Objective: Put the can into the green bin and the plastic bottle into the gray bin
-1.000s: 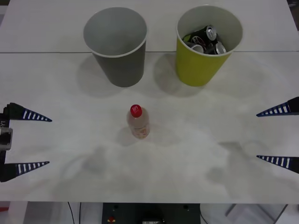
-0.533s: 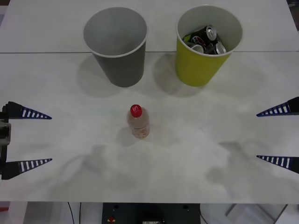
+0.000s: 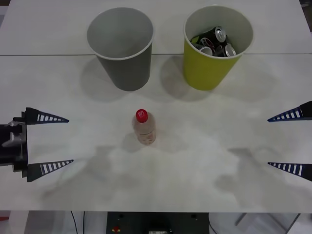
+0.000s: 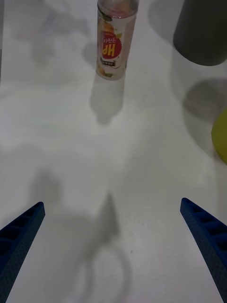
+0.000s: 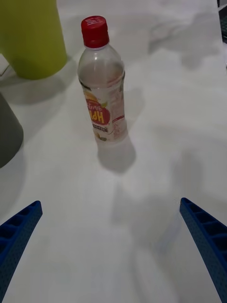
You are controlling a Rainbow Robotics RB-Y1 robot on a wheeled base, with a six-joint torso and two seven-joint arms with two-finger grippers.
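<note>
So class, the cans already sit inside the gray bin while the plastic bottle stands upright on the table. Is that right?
Not quite: the cans sit inside the green bin, as the front view shows. The gray bin holds none, and the plastic bottle stands upright on the table.

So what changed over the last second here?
The left gripper, open, moved inward from the table's left edge toward the plastic bottle; nothing was gripped. The bottle, gray bin, green bin with its cans, and the open right gripper stayed put.
</note>
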